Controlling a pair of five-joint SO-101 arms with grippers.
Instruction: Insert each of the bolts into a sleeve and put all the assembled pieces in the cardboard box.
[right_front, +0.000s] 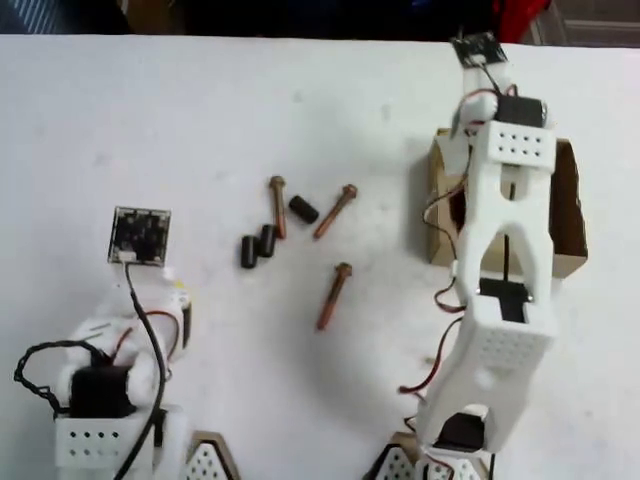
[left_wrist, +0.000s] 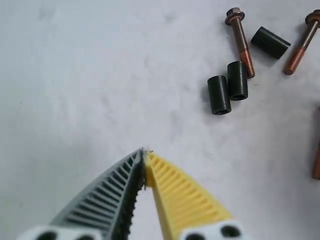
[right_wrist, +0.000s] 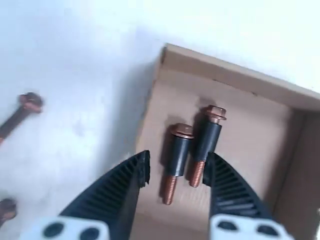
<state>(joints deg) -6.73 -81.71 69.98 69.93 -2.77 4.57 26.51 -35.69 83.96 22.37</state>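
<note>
Black right jaws stand apart and empty, hanging over the cardboard box (right_wrist: 225, 67) near the desk's right edge. Two assembled pieces (right_wrist: 178, 160) lie side by side on its floor just beneath the tips. Grey-and-yellow left jaws are closed tip to tip on nothing, above bare desk (left_wrist: 75, 75) toward the near left corner. Out in the middle lie three loose bolts (right_front: 277, 205) and three sleeves (right_front: 303, 209). Two of the sleeves rest against each other, and one seems to touch a bolt's threaded end.

The likely trouble is in that cluster. A pinch on one round sleeve could roll its neighbour away or drag the bolt askew. The left jaws would also have to part first, or they would simply push parts around. Over the box, a careless drop of the right jaws could knock the finished pieces or catch the cardboard wall and shift the box.
</note>
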